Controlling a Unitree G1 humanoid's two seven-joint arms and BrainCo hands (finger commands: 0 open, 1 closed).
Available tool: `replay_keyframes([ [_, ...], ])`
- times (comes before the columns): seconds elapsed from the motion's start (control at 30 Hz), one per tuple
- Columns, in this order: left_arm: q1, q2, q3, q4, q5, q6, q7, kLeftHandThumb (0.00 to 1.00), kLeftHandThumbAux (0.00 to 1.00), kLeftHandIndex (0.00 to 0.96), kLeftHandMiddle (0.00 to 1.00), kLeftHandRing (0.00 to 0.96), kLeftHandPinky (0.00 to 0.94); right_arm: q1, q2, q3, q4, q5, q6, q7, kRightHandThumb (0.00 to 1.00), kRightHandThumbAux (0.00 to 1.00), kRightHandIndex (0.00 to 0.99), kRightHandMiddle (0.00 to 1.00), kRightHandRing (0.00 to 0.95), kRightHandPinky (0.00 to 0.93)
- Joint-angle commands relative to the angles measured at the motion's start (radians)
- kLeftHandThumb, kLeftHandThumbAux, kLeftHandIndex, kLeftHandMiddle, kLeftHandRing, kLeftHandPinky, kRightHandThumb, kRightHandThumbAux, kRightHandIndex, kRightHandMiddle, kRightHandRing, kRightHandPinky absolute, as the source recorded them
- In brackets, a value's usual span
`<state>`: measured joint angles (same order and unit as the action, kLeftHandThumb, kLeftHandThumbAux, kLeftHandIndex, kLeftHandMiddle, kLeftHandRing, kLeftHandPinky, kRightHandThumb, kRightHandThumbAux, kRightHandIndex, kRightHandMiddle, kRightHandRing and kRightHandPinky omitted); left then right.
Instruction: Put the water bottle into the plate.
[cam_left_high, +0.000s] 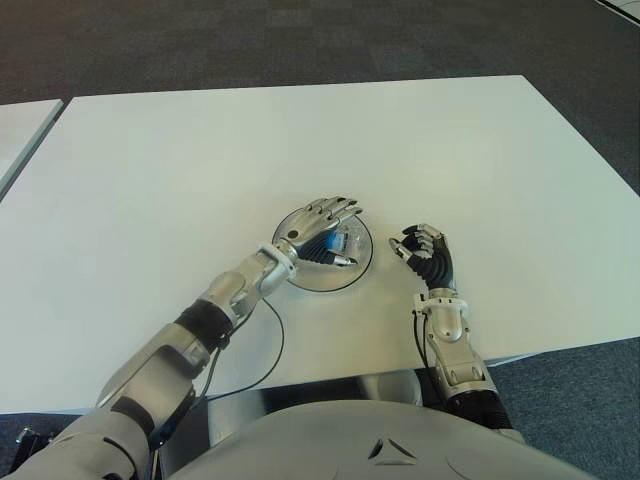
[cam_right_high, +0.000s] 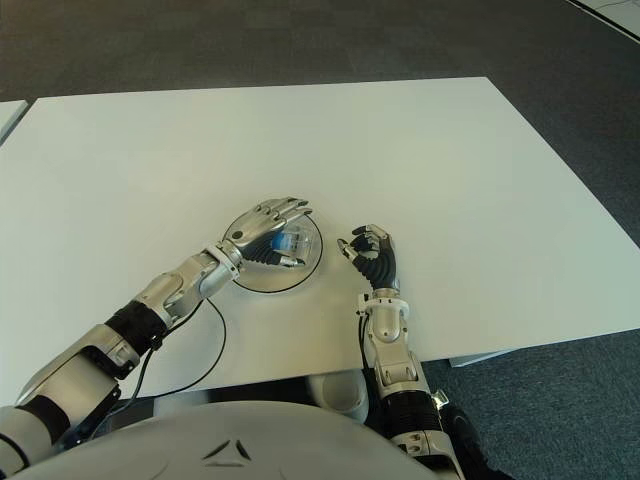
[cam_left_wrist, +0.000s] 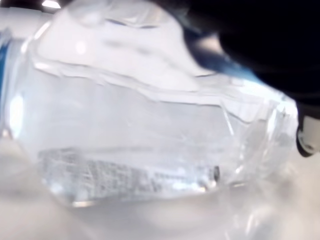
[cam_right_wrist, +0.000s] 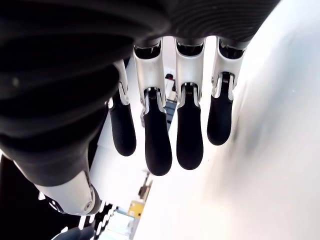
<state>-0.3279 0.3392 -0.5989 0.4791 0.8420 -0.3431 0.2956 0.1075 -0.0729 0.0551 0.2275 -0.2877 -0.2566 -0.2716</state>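
A clear water bottle (cam_left_high: 338, 241) with a blue label lies on its side in the round grey plate (cam_left_high: 300, 280), near the middle of the white table (cam_left_high: 300, 140). My left hand (cam_left_high: 325, 228) hovers over it, fingers stretched out flat above the bottle and the thumb on its near side, not closed around it. The bottle (cam_left_wrist: 150, 125) fills the left wrist view and sits on the plate's pale surface. My right hand (cam_left_high: 422, 250) shows just right of the plate, fingers (cam_right_wrist: 159, 145) curled and holding nothing.
A thin black cable (cam_left_high: 275, 345) loops from my left forearm over the table's near edge. A second white table (cam_left_high: 20, 130) stands at the far left, across a narrow gap. Dark carpet surrounds both.
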Motion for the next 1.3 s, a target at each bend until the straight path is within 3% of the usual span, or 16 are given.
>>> replay_keyframes([
  [0.03,0.039,0.012,0.043,0.012,-0.044,-0.034,0.036,0.0,0.38,0.0,0.0,0.0,0.0,0.004,0.008,0.0,0.0,0.0,0.022,0.001,0.703,0.732,0.426,0.578,0.549,0.459],
  [0.53,0.125,-0.025,0.188,0.023,-0.213,-0.226,0.159,0.0,0.369,0.0,0.0,0.0,0.0,-0.003,0.005,0.001,0.014,0.002,0.006,0.0,0.704,0.732,0.427,0.567,0.549,0.496],
  [0.93,0.103,-0.09,0.287,0.208,-0.344,-0.48,0.235,0.0,0.421,0.0,0.0,0.0,0.0,-0.005,0.004,0.0,0.017,0.002,0.003,-0.003,0.702,0.732,0.427,0.575,0.554,0.503],
  [1.07,0.095,-0.117,0.325,0.268,-0.404,-0.532,0.214,0.0,0.434,0.0,0.0,0.0,0.0,-0.005,0.005,0.0,0.018,0.002,0.004,-0.004,0.703,0.732,0.427,0.571,0.552,0.504],
  [1.3,0.151,-0.188,0.393,0.251,-0.667,-0.592,0.038,0.003,0.408,0.0,0.0,0.0,0.0,-0.005,0.004,0.0,0.021,0.0,0.003,-0.006,0.704,0.732,0.427,0.572,0.553,0.491],
])
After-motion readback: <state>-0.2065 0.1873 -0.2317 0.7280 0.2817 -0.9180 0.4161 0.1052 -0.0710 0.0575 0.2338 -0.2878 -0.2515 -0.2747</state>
